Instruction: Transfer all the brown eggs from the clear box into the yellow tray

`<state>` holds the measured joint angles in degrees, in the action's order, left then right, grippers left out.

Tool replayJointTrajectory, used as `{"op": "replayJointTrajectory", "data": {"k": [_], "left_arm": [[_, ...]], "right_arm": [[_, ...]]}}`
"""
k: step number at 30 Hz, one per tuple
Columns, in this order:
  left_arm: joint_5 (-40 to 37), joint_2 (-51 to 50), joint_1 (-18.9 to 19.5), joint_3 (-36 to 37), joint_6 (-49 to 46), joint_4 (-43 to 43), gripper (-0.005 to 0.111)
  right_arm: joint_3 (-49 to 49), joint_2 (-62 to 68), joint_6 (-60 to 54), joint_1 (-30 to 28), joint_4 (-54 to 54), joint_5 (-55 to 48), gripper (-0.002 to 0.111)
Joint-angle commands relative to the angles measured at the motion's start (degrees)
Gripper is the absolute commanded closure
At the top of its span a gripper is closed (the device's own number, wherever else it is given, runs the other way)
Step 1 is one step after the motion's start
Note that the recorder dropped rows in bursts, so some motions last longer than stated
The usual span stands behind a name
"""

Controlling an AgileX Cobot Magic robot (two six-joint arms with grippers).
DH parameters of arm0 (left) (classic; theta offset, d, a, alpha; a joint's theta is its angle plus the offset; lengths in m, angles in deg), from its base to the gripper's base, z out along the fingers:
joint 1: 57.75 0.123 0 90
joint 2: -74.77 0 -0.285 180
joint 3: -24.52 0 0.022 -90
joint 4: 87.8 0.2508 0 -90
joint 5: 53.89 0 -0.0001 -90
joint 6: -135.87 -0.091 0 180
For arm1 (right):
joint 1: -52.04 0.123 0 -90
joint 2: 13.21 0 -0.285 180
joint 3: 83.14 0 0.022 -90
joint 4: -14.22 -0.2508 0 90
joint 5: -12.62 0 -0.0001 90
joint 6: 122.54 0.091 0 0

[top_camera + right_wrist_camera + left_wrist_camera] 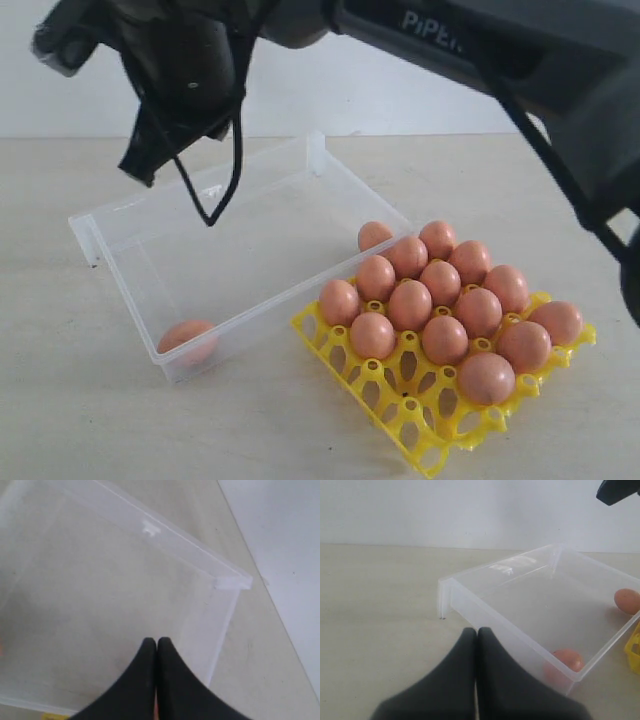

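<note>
Right end effector (156, 647): fingers pressed together, empty, hanging above the shallow transparent plastic box (250, 240). One orange-brown oval egg (187, 341) lies well below and aside of it, tucked in a box corner. Spread fingers before descending. Thin walls crowd two sides, so come in from mid-box. Bright yellow plastic egg tray (405, 412) sits further out, front cups free. Left end effector (476, 635) is pressed together too, outside the box.

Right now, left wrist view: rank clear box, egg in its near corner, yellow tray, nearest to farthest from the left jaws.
1. Clear box: end wall just ahead.
2. Egg: inside, near corner.
3. Yellow tray: outside, past the box's side wall.
</note>
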<state>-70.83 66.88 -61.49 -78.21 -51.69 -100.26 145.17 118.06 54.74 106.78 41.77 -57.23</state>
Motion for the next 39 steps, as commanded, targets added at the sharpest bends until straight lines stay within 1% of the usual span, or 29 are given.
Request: {"op": "replayJointTrajectory", "data": {"k": [1, 4, 6, 8, 10, 11, 15, 17, 19, 20, 21, 22, 24, 25, 26, 27, 28, 29, 30, 31, 32, 33, 34, 35, 36, 39], "left_arm": [[0.0, 0.1, -0.3, -0.1, 0.0, -0.3, 0.111], [0.0, 0.1, -0.3, -0.1, 0.0, -0.3, 0.111], [0.0, 0.1, -0.3, -0.1, 0.0, -0.3, 0.111], [0.0, 0.1, -0.3, -0.1, 0.0, -0.3, 0.111], [0.0, 0.1, -0.3, -0.1, 0.0, -0.3, 0.111], [0.0, 0.1, -0.3, -0.1, 0.0, -0.3, 0.111], [0.0, 0.1, -0.3, -0.1, 0.0, -0.3, 0.111], [0.0, 0.1, -0.3, -0.1, 0.0, -0.3, 0.111], [0.0, 0.1, -0.3, -0.1, 0.0, -0.3, 0.111], [0.0, 0.1, -0.3, -0.1, 0.0, -0.3, 0.111], [0.0, 0.1, -0.3, -0.1, 0.0, -0.3, 0.111], [0.0, 0.1, -0.3, -0.1, 0.0, -0.3, 0.111], [0.0, 0.1, -0.3, -0.1, 0.0, -0.3, 0.111], [0.0, 0.1, -0.3, -0.1, 0.0, -0.3, 0.111], [0.0, 0.1, -0.3, -0.1, 0.0, -0.3, 0.111], [0.0, 0.1, -0.3, -0.1, 0.0, -0.3, 0.111], [0.0, 0.1, -0.3, -0.1, 0.0, -0.3, 0.111], [0.0, 0.1, -0.3, -0.1, 0.0, -0.3, 0.111], [0.0, 0.1, -0.3, -0.1, 0.0, -0.3, 0.111], [0.0, 0.1, -0.3, -0.1, 0.0, -0.3, 0.111], [0.0, 0.1, -0.3, -0.1, 0.0, -0.3, 0.111], [0.0, 0.1, -0.3, -0.1, 0.0, -0.3, 0.111], [0.0, 0.1, -0.3, -0.1, 0.0, -0.3, 0.111], [0.0, 0.1, -0.3, -0.1, 0.0, -0.3, 0.111], [0.0, 0.1, -0.3, -0.1, 0.0, -0.3, 0.111], [0.0, 0.1, -0.3, -0.1, 0.0, -0.3, 0.111]], "right_arm": [[-1.0, 0.5, 1.8, -5.9, 4.8, -0.1, 0.109], [-2.8, -0.1, 2.7, -8.0, 3.6, -0.1, 0.109], [-3.4, -1.2, 2.2, -8.3, -1.4, -0.1, 0.109], [-3.7, -3.1, -3.4, -7.8, -7.3, -0.1, 0.109], [-4.1, -6.0, -6.7, -6.5, -10.3, -0.1, 0.109], [-4.6, -8.1, -7.0, -5.9, -10.4, 1.4, 0.109], [-10.1, -17.9, -10.3, -2.6, -6.9, 17.3, 0.109], [-15.4, -22.9, -11.6, -0.9, -1.6, 22.3, 0.109], [-23.3, -27.9, -8.9, 0.8, 8.2, 24.2, 0.109], [-28.0, -30.0, -4.1, 1.3, 13.8, 24.1, 0.109], [-32.9, -31.9, 3.2, 1.3, 21.7, 22.8, 0.109], [-37.9, -33.1, 11.7, 1.2, 30.6, 19.7, 0.109], [-45.6, -33.7, 25.4, 0.4, 43.7, 8.4, 0.109], [-48.3, -33.7, 27.4, -0.4, 45.7, 3.3, 0.109], [-49.8, -33.6, 25.9, -1.3, 43.2, 0.6, 0.109], [-50.0, -33.6, 19.7, -3.4, 28.2, 2.0, 0.109], [-48.3, -33.6, 13.0, -6.5, 10.8, 5.9, 0.109], [-47.1, -33.4, 10.3, -8.4, 0.8, 8.4, 0.109], [-44.4, -32.2, 4.2, -12.2, -17.2, 11.5, 0.109], [-42.7, -31.1, -0.1, -14.2, -26.7, 12.0, 0.109], [-39.5, -28.1, -9.8, -16.8, -43.4, 9.9, 0.109], [-37.6, -25.9, -15.1, -17.6, -49.3, 7.6, 0.109], [-33.4, -21.5, -23.2, -17.6, -55.8, 2.8, 0.109], [-31.3, -18.6, -25.4, -17.4, -57.7, 0.9, 0.109], [-27.8, -14.2, -27.7, -16.3, -57.8, 0.6, 0.109], [-22.6, -7.9, -29.6, -15.1, -55.9, 1.0, 0.109]]}}
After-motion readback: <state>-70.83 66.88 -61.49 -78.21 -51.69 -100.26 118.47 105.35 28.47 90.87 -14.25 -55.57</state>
